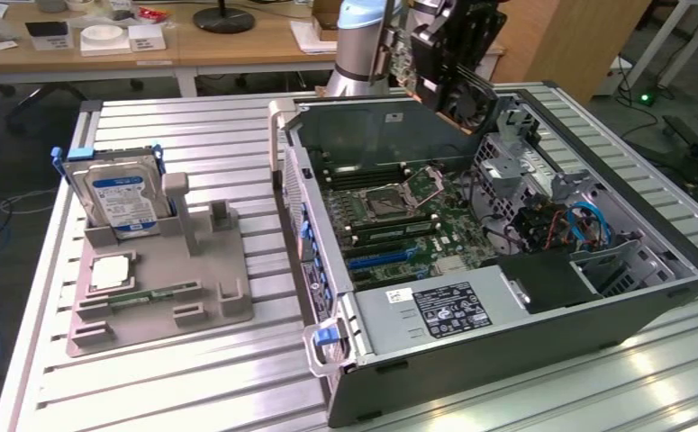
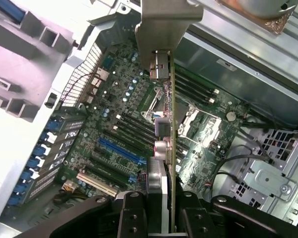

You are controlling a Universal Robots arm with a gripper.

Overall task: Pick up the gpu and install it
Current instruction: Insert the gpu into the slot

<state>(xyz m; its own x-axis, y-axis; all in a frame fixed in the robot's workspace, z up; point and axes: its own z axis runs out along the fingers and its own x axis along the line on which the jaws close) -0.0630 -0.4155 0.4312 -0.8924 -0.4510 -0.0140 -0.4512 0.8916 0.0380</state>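
The gpu [image 1: 442,83], a green board with a black fan block, hangs upright above the far side of the open computer case [image 1: 505,346], my gripper [image 1: 448,49] shut on it. In the wrist view the gpu [image 2: 172,124] shows edge-on, its silver bracket [image 2: 164,20] at the far end. My gripper [image 2: 161,218] clamps its near edge between two black fingers [image 2: 134,213]. Below the card lies the motherboard [image 2: 114,104] with a blue slot [image 2: 120,151] and a white slot [image 2: 97,183]. The card hangs well above the board and touches no slot.
A grey fixture [image 1: 204,301] at the exterior view's left holds a silver hard drive [image 1: 121,198], a processor chip [image 1: 108,272] and a memory stick [image 1: 150,294]. Inside the case sit a power supply [image 1: 445,310], a drive cage [image 1: 613,261] and cables [image 1: 583,225].
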